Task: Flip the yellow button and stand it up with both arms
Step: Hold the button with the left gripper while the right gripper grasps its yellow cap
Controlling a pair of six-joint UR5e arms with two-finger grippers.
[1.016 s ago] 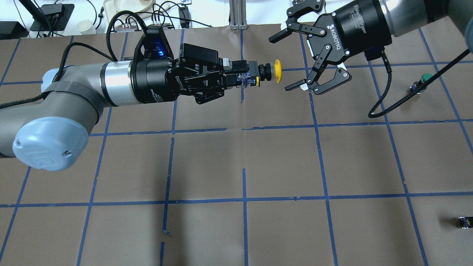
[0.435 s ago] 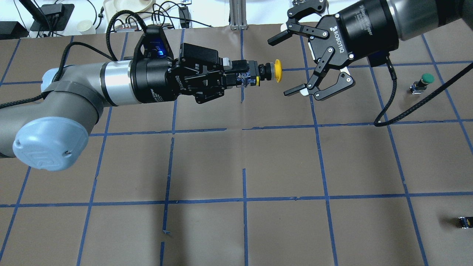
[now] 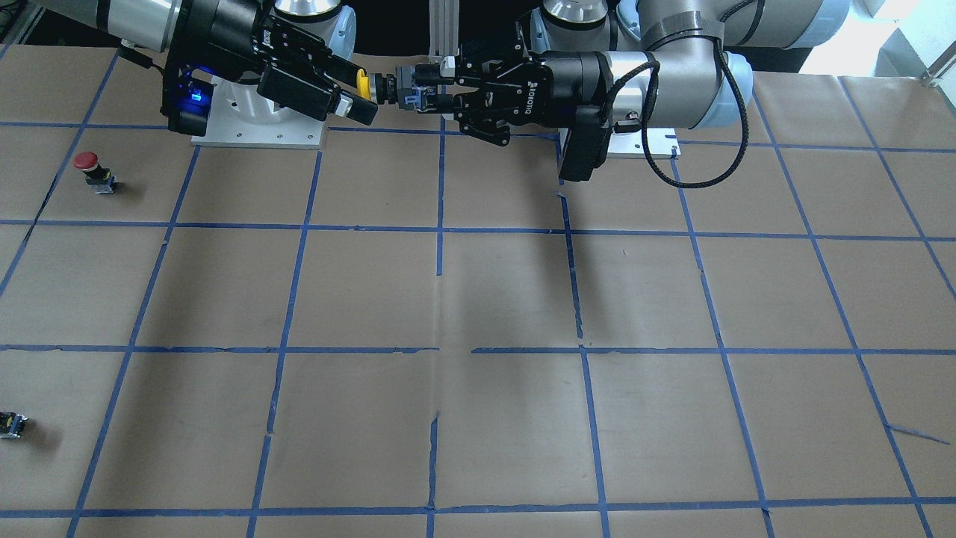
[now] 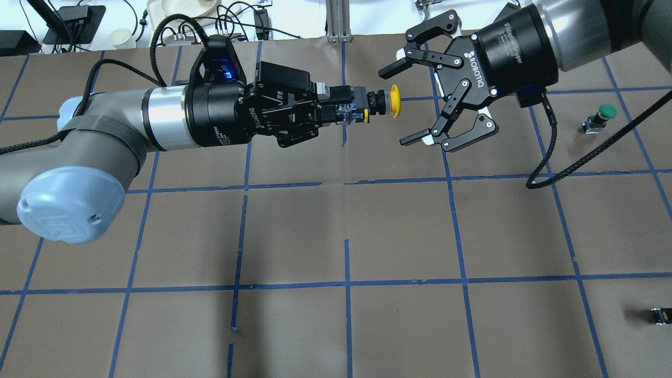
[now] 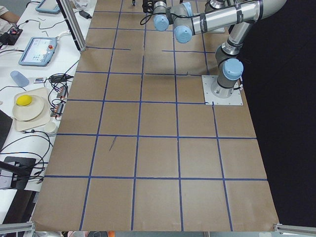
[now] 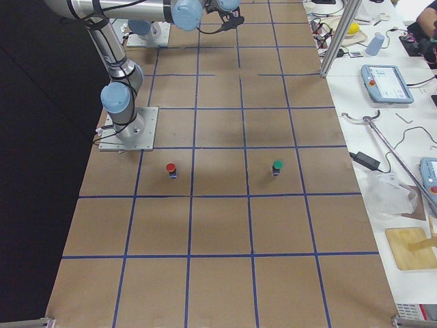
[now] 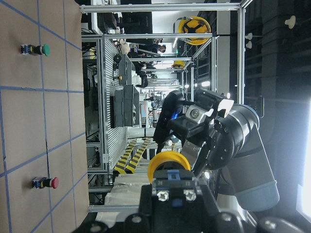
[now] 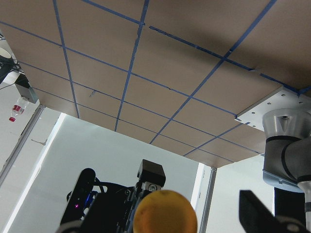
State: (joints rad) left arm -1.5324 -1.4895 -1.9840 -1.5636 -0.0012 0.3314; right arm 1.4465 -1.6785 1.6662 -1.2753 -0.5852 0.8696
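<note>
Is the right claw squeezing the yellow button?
No, the right gripper is wide open with fingers off the yellow button, which the left gripper holds.

Brown paper covers the table [image 4: 399, 231], gridded with blue tape [image 4: 346, 283]. At eleven o'clock a white bench [image 4: 113, 16] carries black cables [image 4: 233, 13]; at twelve stands an aluminium post [image 4: 338, 18].

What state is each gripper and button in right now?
Left gripper: shut on yellow button.
Right gripper: open at the button's cap, not gripping.
Yellow button: held level in mid-air.
Red button: standing upright.
Green button: standing upright.
</note>
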